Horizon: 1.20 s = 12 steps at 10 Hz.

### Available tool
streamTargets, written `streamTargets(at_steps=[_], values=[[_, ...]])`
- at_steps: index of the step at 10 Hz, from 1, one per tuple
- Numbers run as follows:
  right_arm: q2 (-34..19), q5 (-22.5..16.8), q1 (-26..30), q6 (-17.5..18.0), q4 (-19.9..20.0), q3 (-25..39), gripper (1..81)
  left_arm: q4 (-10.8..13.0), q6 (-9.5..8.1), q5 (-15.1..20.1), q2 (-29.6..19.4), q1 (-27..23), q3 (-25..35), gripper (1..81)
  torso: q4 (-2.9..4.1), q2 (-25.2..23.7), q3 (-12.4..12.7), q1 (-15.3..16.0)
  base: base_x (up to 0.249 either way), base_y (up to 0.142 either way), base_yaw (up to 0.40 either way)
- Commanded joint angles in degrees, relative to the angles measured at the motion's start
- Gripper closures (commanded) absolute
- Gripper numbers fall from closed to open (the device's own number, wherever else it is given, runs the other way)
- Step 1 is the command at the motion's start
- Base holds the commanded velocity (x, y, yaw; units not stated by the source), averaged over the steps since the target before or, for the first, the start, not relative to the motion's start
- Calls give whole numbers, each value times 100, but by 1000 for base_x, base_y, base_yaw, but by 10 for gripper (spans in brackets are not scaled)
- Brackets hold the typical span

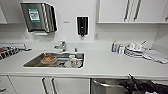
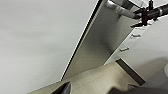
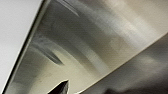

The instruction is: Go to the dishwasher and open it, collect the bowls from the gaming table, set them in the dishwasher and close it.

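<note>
White kitchen surface (image 1: 105, 65) with a steel sink (image 1: 32, 63) spreads ahead, under wall cabinets. At the lower edge of the head view the right gripper (image 1: 132, 83) reaches to the bar handle (image 1: 105, 83) of the dishwasher (image 1: 100, 89); whether its jaws are wide or closed on the bar I cannot tell. The left wrist view shows the same gripper at the handle beside the brushed steel front. Opening looks to be the step in hand; pulling the door down calls for a firm hold on the bar.

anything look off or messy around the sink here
Nothing spilled or broken. The sink holds unwashed dishes, among them an orange bowl and a white cup. More crockery is stacked on the counter.
</note>
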Motion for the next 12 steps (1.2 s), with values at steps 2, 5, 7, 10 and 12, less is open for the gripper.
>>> streamTargets(at_steps=[2, 5, 7, 10, 12], values=[[-316, -1110, -342, -676, -140, 232, 10, 54, -10, 54, -185, -511, 121, 10, 0, 0, 0, 0, 0, 0, 0], [-316, -987, -562, -791, -140, 241, 10, 36, -19, 45, -176, -511, 121, 10, 0, 0, 5, 0, 0, 0, 0], [-307, -837, -719, -808, -140, 241, 10, 36, -19, 54, -150, -519, 121, 10, 0, 0, 6, 0, 0, 0, 0], [-307, -696, -887, -931, -131, 171, 10, 36, -19, 54, -124, -519, 113, 10, 0, 0, 11, 0, -21, 0, 0], [-307, -696, -905, -931, -131, 170, 10, 36, -19, 62, -114, -511, 113, 10, 0, 2, 9, 2, -76, 0, 0]])
